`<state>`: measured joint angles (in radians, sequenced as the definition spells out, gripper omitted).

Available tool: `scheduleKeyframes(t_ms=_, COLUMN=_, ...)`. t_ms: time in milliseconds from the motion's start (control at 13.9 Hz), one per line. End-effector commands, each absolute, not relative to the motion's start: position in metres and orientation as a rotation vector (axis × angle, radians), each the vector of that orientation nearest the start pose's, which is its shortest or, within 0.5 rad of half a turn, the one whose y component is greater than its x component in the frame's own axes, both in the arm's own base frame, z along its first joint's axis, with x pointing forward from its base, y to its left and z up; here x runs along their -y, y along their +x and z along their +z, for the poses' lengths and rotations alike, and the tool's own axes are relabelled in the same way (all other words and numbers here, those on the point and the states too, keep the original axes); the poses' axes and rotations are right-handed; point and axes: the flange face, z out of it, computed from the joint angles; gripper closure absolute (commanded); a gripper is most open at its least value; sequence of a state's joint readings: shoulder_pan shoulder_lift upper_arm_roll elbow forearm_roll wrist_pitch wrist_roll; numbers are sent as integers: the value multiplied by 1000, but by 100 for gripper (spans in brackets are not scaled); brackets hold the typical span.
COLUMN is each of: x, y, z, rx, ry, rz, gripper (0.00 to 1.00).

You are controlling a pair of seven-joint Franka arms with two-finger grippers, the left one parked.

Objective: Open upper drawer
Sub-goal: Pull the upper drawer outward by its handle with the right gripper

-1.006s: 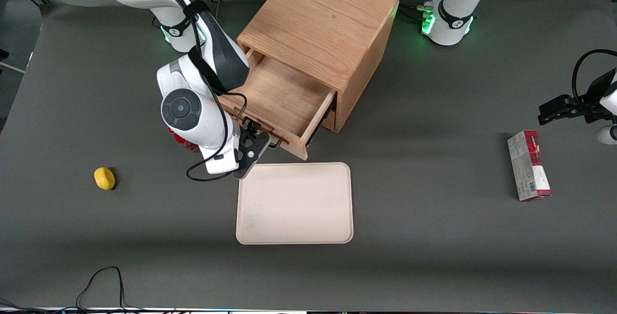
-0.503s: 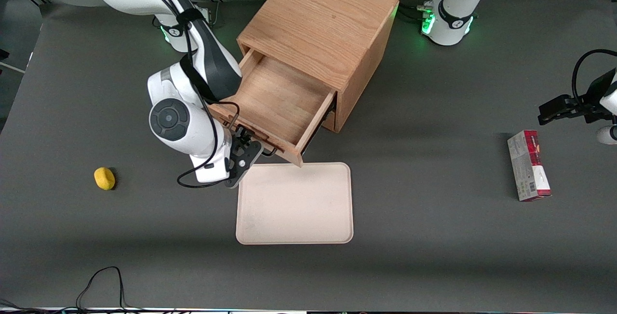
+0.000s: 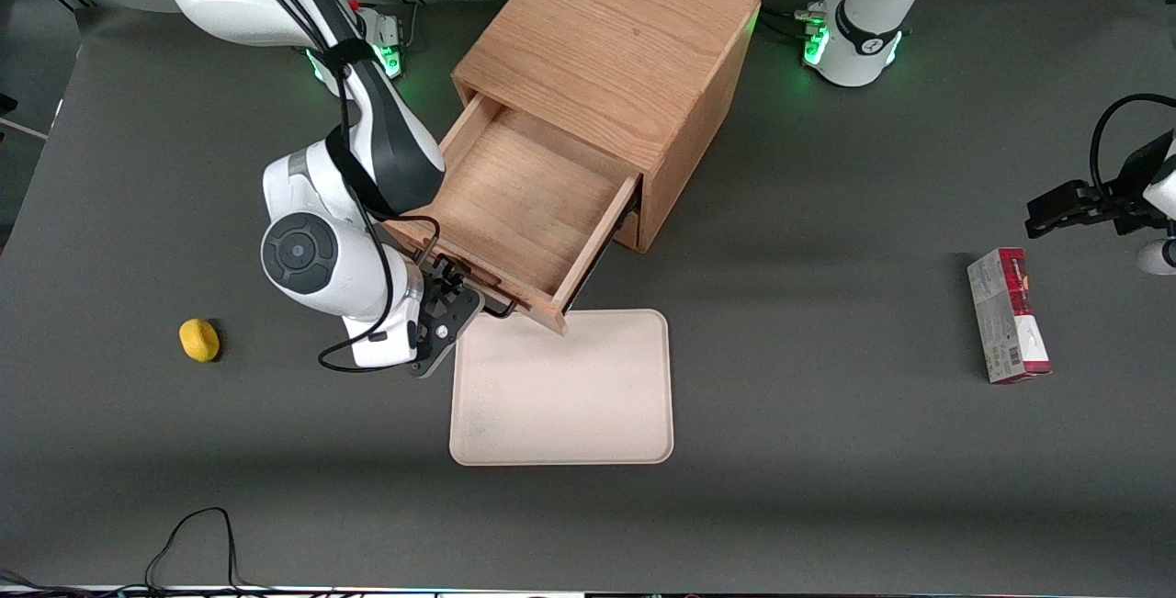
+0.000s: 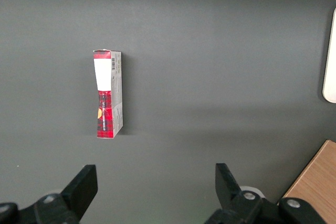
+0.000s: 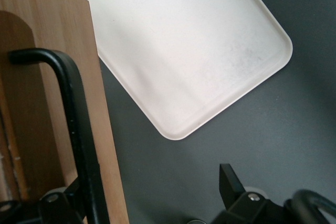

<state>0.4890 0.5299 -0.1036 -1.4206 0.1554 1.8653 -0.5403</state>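
A: What is the upper drawer (image 3: 511, 205) made of?
B: Light wood with visible grain and a matt finish, like the cabinet (image 3: 611, 47) around it. Its handle (image 5: 73, 124) is thin black bar stock, smooth with a slight sheen and fine pale specks.

A: And the gripper (image 3: 447, 302) at that handle?
B: Black, hard-looking parts, matt, mounted on a glossy white arm shell.

A: The tray (image 3: 562, 390)?
B: Cream, smooth, plastic-looking, matt, with faint grey scuffs shown in the right wrist view.

A: The table (image 3: 827, 451)?
B: Dark grey, matt, uniformly flat.

A: The box (image 3: 1007, 314)?
B: Printed cardboard, slightly glossy.

A: The yellow object (image 3: 199, 340)?
B: Smooth, dull; material unclear.
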Motion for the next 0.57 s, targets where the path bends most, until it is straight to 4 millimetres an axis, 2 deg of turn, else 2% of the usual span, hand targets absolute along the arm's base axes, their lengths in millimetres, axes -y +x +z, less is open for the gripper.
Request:
scheduleKeyframes(t_ms=0, x=-288, y=643, z=396, rx=1328, ry=-2742, rz=106, gripper=0)
scheduleKeyframes(t_ms=72, x=-289, y=643, z=407, rx=1328, ry=-2737, rz=115, gripper=0)
scheduleKeyframes(t_ms=359, x=-291, y=643, z=471, rx=1343, ry=-2730, rz=85, gripper=0)
scheduleKeyframes(t_ms=503, x=-278, y=642, z=504, rx=1286, ry=-2769, rz=47, gripper=0)
